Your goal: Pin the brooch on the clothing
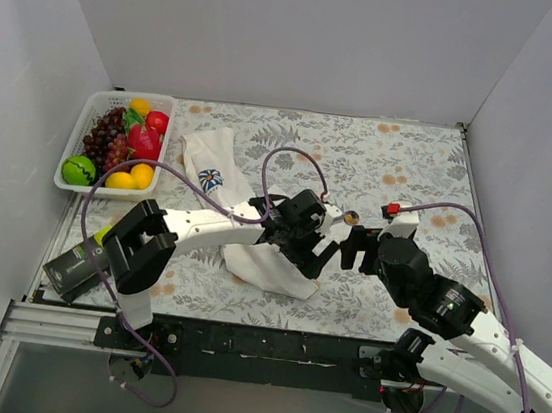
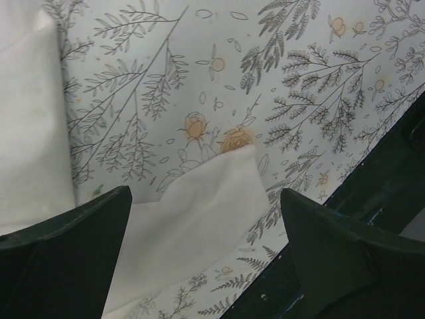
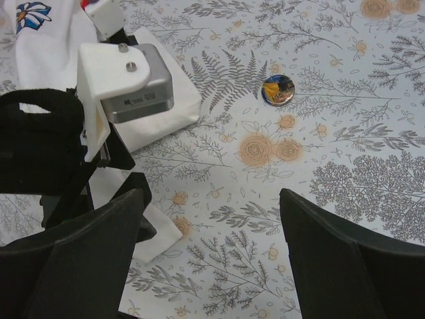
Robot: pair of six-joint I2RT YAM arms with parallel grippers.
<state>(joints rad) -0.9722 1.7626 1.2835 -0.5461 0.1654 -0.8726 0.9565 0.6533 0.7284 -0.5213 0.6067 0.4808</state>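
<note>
Lying on tablecloth (image 3: 332,166): brooch (image 3: 278,90), face unreadable | left end effector (image 2: 206,196) apart over clothing (image 2: 199,219) | right end effector (image 3: 212,194) apart

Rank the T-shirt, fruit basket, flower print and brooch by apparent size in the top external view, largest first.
1. T-shirt, though partly covered
2. fruit basket, only slightly smaller
3. flower print
4. brooch, smallest by far

1 high camera overlooks the whole table (image 1: 412,163) — 2 close wrist cameras both catch the T-shirt (image 3: 46,46).
</note>
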